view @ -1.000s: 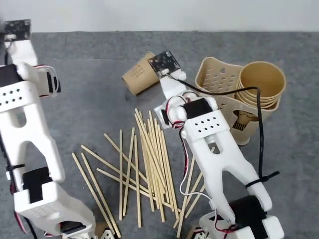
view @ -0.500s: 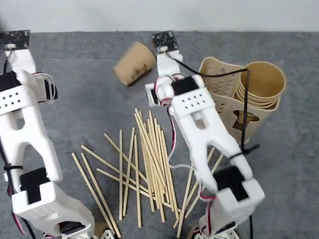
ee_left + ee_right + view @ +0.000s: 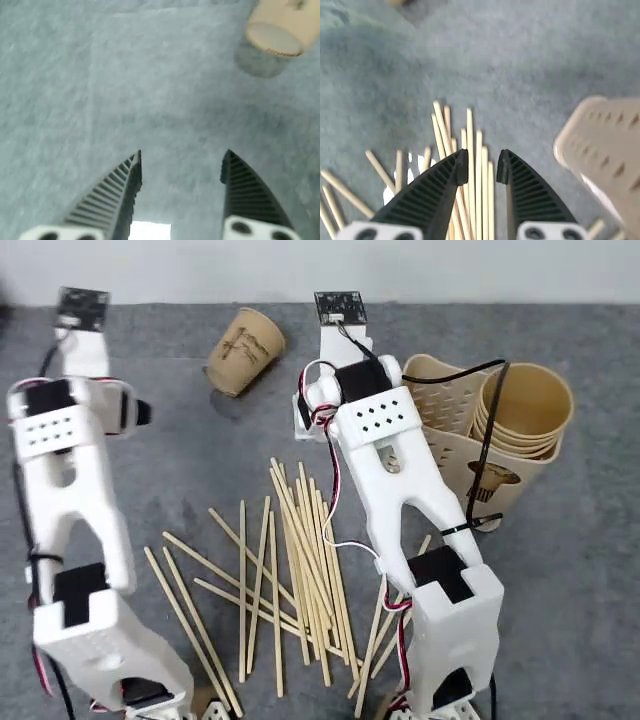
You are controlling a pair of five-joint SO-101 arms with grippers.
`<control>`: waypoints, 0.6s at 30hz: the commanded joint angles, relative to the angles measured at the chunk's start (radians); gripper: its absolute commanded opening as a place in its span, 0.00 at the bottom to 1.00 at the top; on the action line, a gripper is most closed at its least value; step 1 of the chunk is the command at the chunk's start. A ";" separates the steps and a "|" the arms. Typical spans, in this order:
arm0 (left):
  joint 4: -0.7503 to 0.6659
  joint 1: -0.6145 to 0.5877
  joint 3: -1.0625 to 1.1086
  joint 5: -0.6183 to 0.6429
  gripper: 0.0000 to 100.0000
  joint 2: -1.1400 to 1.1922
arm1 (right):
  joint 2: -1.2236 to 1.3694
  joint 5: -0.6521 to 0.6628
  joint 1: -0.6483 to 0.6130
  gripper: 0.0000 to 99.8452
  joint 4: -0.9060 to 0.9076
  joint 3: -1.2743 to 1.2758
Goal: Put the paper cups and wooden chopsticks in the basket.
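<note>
Fallen paper cup [image 3: 243, 350], to be straddled across its rim by the released, empty left fingers [image 3: 120, 195]; right fingers [image 3: 435, 195] narrowly parted, empty.

left gripper [image 3: 183, 151] with ribbed fingers [image 3: 125, 185] spread wide, hanging over grey mat [image 3: 100, 75], mat visible in the gap. paper cup [image 3: 276, 24] well ahead, about 1 o'clock off the fingertips, base end toward the camera, partly cut by the frame edge, shadow on the mat beside it

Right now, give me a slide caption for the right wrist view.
Right gripper, jaws slightly apart, hovering over the wooden chopsticks beside the basket.
</note>
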 commanded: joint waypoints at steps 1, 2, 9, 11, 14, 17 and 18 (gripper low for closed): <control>-0.066 0.064 -0.065 -0.008 0.26 0.037 | -0.114 0.011 -0.012 0.12 0.120 -0.058; -0.063 0.081 -0.102 -0.008 0.26 0.063 | -0.137 0.034 -0.012 0.12 0.159 -0.057; 0.141 0.184 -0.593 -0.034 0.26 0.354 | -0.292 0.100 0.047 0.12 0.265 0.040; 0.215 0.210 -0.776 -0.057 0.26 0.459 | -0.337 0.101 0.058 0.12 0.265 0.086; 0.288 0.244 -1.043 -0.071 0.28 0.615 | -0.404 0.101 0.088 0.12 0.265 0.138; 0.324 0.273 -1.256 -0.080 0.30 0.761 | -0.469 0.101 0.099 0.12 0.265 0.183; 0.324 0.284 -1.303 -0.084 0.30 0.801 | -0.486 0.101 0.105 0.12 0.265 0.201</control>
